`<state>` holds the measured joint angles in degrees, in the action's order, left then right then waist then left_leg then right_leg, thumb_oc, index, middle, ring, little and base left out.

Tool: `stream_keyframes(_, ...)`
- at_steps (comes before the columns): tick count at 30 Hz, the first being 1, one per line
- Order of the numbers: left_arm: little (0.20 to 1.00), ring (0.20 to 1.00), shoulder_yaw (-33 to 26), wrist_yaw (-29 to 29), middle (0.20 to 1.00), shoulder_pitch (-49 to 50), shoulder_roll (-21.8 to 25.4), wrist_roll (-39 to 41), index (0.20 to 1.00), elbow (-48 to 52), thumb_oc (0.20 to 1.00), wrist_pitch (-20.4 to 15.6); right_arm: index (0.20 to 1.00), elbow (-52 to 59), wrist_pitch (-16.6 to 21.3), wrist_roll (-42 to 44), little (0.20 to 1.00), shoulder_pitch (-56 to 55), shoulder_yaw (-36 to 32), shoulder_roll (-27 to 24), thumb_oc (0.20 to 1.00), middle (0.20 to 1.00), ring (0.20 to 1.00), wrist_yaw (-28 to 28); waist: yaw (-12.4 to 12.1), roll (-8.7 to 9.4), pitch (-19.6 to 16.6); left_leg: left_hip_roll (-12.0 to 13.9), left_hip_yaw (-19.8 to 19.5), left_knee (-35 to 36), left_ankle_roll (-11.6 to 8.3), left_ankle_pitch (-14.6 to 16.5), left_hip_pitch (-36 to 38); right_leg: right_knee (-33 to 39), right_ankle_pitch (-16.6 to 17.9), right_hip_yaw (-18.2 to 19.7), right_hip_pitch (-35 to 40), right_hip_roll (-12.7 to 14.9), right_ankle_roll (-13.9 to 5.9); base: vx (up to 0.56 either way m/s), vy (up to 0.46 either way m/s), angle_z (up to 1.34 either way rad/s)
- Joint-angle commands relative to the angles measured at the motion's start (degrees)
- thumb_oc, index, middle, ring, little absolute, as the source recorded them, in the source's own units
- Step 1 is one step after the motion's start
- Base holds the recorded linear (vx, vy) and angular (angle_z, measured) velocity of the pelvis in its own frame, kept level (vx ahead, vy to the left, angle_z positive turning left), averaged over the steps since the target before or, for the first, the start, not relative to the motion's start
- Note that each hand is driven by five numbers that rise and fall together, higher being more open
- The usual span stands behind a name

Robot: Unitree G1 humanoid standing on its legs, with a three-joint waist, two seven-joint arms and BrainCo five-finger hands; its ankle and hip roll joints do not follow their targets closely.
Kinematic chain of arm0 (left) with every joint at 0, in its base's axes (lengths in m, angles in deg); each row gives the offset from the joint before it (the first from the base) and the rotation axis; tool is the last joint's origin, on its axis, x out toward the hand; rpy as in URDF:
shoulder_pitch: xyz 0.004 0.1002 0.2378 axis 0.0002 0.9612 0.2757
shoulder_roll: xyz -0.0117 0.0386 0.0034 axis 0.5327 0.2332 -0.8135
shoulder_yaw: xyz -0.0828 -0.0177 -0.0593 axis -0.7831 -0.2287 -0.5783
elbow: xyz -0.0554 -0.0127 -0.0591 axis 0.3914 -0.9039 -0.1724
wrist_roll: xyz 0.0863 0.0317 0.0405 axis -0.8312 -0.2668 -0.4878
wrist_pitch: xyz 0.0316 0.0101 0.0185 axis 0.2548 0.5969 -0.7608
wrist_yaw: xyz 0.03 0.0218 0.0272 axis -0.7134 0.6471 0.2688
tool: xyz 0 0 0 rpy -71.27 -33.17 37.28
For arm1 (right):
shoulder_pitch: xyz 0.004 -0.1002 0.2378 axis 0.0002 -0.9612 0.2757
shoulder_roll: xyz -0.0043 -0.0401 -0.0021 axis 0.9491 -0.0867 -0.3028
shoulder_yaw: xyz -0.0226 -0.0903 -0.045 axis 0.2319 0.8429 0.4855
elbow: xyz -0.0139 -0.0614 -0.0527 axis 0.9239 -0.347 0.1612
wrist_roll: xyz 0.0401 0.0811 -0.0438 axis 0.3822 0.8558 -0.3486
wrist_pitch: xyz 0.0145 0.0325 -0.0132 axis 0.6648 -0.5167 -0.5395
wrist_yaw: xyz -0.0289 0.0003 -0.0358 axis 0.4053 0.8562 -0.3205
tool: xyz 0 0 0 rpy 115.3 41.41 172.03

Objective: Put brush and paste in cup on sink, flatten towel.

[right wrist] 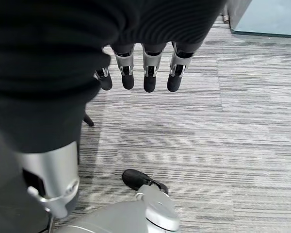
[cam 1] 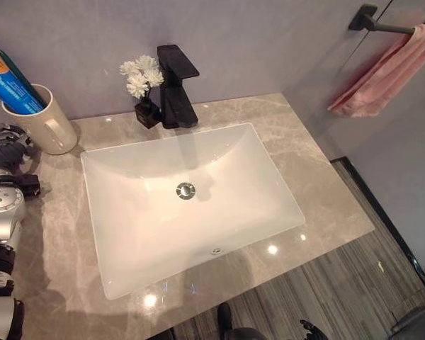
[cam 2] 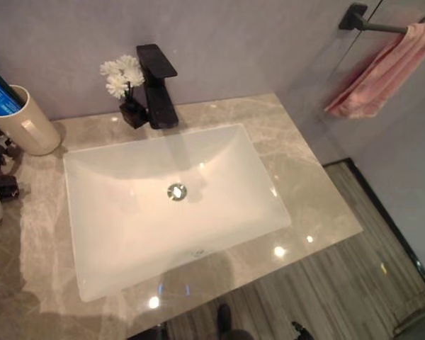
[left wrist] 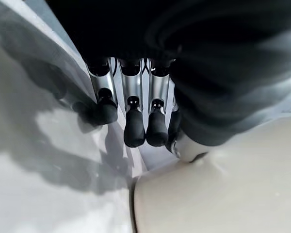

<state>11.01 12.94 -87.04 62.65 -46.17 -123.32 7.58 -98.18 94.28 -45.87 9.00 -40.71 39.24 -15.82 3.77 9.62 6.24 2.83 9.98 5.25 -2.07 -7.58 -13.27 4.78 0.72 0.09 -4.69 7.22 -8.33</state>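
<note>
Left hand point(cam 1: 3, 145) at table's point(cam 1: 319, 177) left edge; cup point(cam 1: 46, 124) just behind it, paste point(cam 1: 7, 85) and brush point(cam 1: 18, 74) inside. Basin point(cam 1: 191, 205) right of hand, tap point(cam 1: 177, 88) and flowers point(cam 1: 143, 78) behind. Towel point(cam 1: 389, 71) far right on rail point(cam 1: 382, 25).

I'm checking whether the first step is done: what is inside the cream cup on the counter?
In the cup stand a blue toothpaste tube and a dark green toothbrush. The cup wall hides their lower ends.

A cream cup point(cam 1: 44, 122) holding blue paste point(cam 1: 9, 86) stands beside the sink point(cam 1: 127, 262).
</note>
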Motion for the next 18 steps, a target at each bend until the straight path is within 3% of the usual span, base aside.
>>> stream_keyframes(1,0.2,0.2,2.4,0.49,0.2,-3.81,-0.29,-2.22,0.2,-3.44,0.2,-1.32,1.0,2.19,0.75,0.49,1.0,1.17,1.81,-5.17,1.0,1.0,1.0,-0.45,0.79,-2.5,-0.21,-0.3,-2.5,-8.01,1.96,7.91,-0.19,-2.71,3.4,-2.72,-0.38,0.86,-2.42,-0.02,-0.021,-0.07)
stream_keyframes(14,0.2,0.2,4.21,0.69,0.2,-5.24,-2.25,-3.36,0.2,-2.53,0.2,-1.33,1.0,2.78,0.91,0.49,1.0,0.89,1.88,-5.45,1.0,1.0,1.0,-0.26,1.39,-2.09,0.02,0.18,-2.04,-8.84,1.89,8.43,-0.25,-3.09,2.96,-2.12,-0.81,0.54,-2.14,0.0,-0.006,-0.03)
stream_keyframes(18,0.2,0.2,7.09,0.91,0.2,-10.15,-1.78,-3.05,0.2,-2.3,0.2,-1.5,1.0,2.79,0.82,0.57,1.0,1.25,2.46,-6.11,1.0,1.0,1.0,-0.15,1.39,-2.04,0.6,0.33,-2.2,-10.03,1.92,8.51,-1.8,-2.6,3.19,-2.1,-1.58,0.38,-2.15,-0.02,-0.008,-0.03)
